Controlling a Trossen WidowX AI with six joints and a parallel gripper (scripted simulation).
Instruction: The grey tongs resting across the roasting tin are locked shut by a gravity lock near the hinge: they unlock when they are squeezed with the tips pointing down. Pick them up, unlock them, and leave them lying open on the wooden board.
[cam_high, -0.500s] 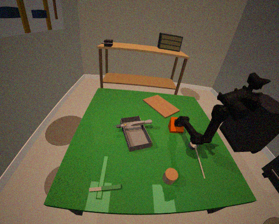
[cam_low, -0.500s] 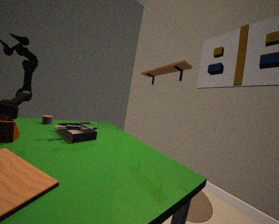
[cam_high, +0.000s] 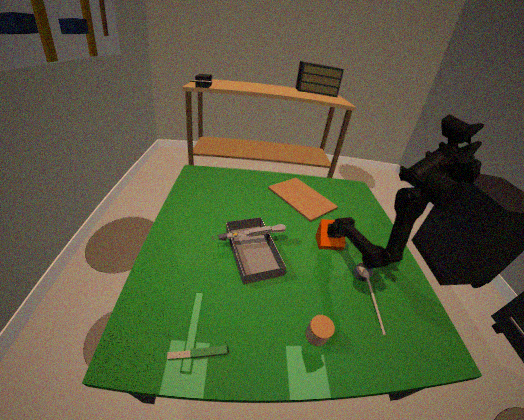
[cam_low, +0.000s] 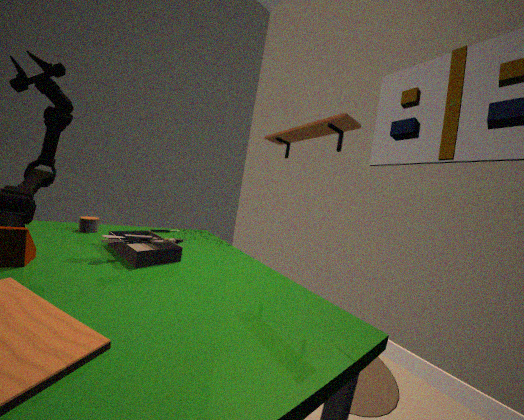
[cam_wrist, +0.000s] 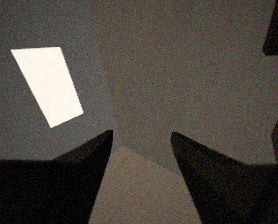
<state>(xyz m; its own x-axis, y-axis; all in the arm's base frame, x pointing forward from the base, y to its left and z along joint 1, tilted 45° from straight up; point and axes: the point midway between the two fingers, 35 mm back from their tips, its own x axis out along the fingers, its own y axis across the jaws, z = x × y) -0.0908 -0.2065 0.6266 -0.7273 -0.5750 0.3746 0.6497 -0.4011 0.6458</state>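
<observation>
One pair of tongs lies across the tin; one board sits near it; two fingers stand apart, empty.

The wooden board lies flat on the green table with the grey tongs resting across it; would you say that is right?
Not quite: the tongs rest across the roasting tin, as the top view shows.

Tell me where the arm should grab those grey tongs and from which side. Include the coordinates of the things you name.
Probably best: come from above, jaws across one handle part of the grey tongs (cam_high: 274, 229) (cam_low: 120, 237), just outside the roasting tin (cam_high: 265, 274) (cam_low: 159, 257). The tongs lie flat across its rim, and that end overhangs it.
</observation>
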